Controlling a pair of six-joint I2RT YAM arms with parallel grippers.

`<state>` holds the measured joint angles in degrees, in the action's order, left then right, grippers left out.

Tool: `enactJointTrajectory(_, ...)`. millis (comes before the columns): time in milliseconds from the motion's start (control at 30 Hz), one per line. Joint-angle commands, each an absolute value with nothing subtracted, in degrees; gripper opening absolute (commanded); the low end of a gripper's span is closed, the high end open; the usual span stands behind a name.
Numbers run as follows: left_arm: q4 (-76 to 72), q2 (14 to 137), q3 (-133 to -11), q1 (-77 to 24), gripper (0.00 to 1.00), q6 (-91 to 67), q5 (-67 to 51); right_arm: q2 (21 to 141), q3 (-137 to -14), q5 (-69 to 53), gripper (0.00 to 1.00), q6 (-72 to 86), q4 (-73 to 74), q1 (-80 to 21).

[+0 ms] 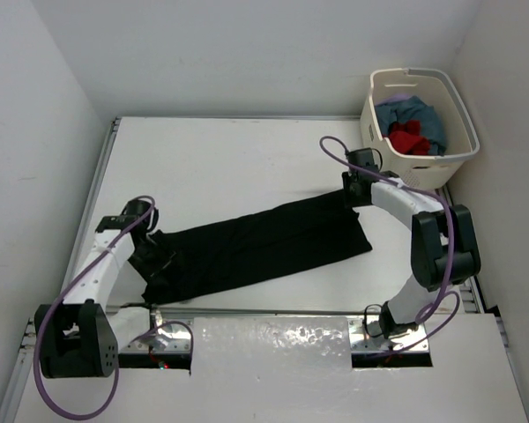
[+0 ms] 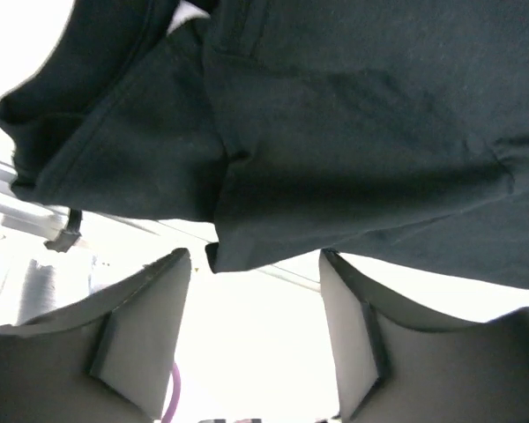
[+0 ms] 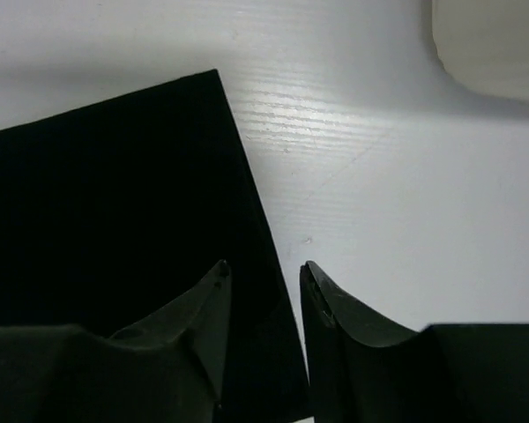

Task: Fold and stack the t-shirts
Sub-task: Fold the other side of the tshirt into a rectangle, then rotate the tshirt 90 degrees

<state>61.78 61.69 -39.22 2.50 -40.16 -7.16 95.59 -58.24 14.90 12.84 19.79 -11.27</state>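
You have one black shirt (image 1: 264,242) on the table (image 1: 220,167), one teal shirt (image 1: 420,113) and one red shirt (image 1: 408,139) in the basket (image 1: 456,162), left gripper (image 2: 256,260) and right gripper (image 3: 263,269) both spread.

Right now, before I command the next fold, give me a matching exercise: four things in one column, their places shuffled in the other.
Things:
1. black t-shirt
2. red t-shirt
3. left gripper
4. right gripper

Places:
A. in the laundry basket
B. open, at the black t-shirt's far right corner
C. laid out slantwise across the table
D. open, at the black t-shirt's near left end

Pairs: 1-C, 2-A, 3-D, 4-B
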Motion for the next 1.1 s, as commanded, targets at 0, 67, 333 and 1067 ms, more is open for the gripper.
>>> enactJointTrajectory(0,64.06,61.79,-41.21,1.50,0.66,-38.77,-8.97,93.52,-58.53,16.53,0.45,14.15,19.59,-10.90)
enactJointTrajectory(67,67.39,62.14,-44.62,1.58,0.72,-37.71,-8.44,93.25,-58.97,16.87,0.50,14.06,20.65,-10.90)
enactJointTrajectory(333,57.59,65.99,-51.95,1.15,1.00,-38.32,-9.57,90.00,-61.44,8.11,0.99,12.56,19.43,-11.25)
enactJointTrajectory(1067,29.35,122.05,-78.96,-1.14,1.00,-37.37,-7.44,97.31,-48.46,-3.78,0.99,22.06,18.37,-15.91)
